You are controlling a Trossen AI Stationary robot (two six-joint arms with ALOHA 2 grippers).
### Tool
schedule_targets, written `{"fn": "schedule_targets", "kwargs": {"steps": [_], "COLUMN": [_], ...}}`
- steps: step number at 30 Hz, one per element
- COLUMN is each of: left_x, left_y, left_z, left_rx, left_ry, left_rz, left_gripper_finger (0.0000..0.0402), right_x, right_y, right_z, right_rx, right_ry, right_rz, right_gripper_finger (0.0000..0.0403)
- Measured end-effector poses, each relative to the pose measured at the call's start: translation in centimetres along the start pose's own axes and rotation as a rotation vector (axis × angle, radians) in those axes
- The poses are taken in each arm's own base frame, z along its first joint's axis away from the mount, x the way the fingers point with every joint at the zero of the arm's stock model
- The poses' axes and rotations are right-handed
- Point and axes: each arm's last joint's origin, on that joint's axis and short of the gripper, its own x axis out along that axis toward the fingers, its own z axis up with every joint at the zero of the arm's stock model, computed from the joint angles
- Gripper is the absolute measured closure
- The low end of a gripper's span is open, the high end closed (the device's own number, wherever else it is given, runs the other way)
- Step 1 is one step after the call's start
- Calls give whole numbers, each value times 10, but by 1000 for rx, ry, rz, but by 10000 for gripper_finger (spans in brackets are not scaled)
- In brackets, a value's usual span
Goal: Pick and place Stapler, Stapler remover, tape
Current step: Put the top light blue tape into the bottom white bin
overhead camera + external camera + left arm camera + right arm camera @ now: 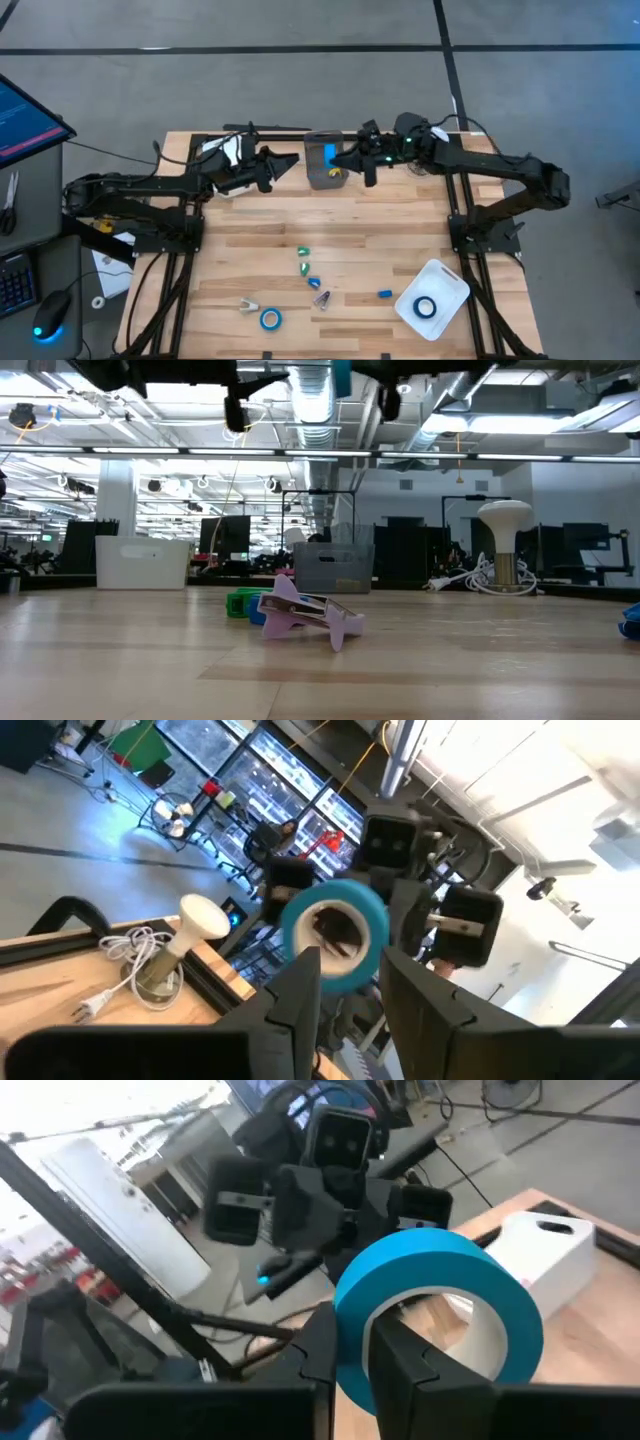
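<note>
Right end effector [350, 1350] is clamped on the wall of a blue tape roll [440, 1305], held high over the far middle of the bench [250, 225], just above a grey bin [322, 172]. Left end effector [350, 982] faces it from close by with fingers parted and nothing between them; in its wrist view the roll sits just beyond its fingertips, so the two arms meet nose to nose over the bin.

As I read it, the step in hand is the placing of this roll, with a drop or a pass between arms as part of it; which of the two is under way, and where the roll is to end up, I cannot tell. A drop calls for the right fingers to part squarely above the target. A pass needs the receiving fingers to close on the ring before the giving ones let go.

Two more rolls wait: one lies flat near the front edge [270, 319], another sits in a white tray [452, 283] at the front right. A pink stapler remover [305, 618] lies near the front roll, with small green and blue bits scattered mid-bench.

Pale wooden planks form the bench. Beyond it the low view shows a workshop with ceiling ducts, strip lights, storage bins and a white lamp [504, 545].
</note>
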Motion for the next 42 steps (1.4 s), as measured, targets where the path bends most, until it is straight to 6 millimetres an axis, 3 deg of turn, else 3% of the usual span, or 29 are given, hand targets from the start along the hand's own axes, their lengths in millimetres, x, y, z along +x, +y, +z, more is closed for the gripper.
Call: {"fn": "schedule_targets", "kwargs": {"steps": [4, 12, 19, 30, 42], "left_x": [-12, -22, -23, -22, -22], "left_y": [5, 9, 9, 9, 9], "left_z": [-4, -7, -6, -6, -6], "left_rx": [0, -2, -3, -1, -1], "left_ry": [6, -1, -7, -7, -7], "left_rz": [7, 22, 18, 18, 18], "left_gripper_finger": [308, 309, 309, 309, 309], "right_x": [-31, -93, -129, -145, -147], "right_y": [16, 57, 87, 116, 132], "right_z": [2, -14, -38, -89, -159], "right_rx": [-23, -32, 56, 157, 314], "right_ry": [60, 168, 238, 397, 451], "right_rz": [-48, -192, -294, -506, -581], "right_gripper_finger": [380, 380, 380, 380, 380]}}
